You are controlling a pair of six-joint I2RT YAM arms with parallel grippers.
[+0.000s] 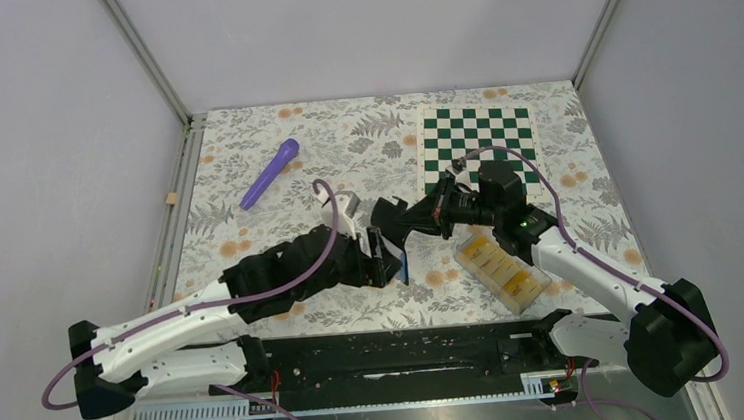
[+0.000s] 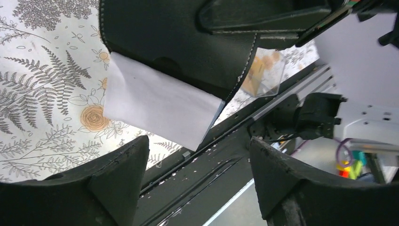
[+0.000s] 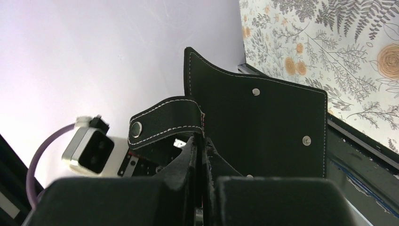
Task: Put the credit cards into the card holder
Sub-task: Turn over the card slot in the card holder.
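Observation:
My right gripper is shut on an edge of the black card holder and holds it up off the table, opened out. In the right wrist view the card holder fills the middle, its snap tab folded over my closed right gripper. From the left wrist view a plain white sheet hangs out of the card holder. My left gripper stands open just below it, holding nothing. The yellow credit cards lie in a clear box.
The clear plastic box sits at the front right near the right arm. A purple marker lies at the back left. A green and white chequered mat covers the back right. The black rail runs along the near edge.

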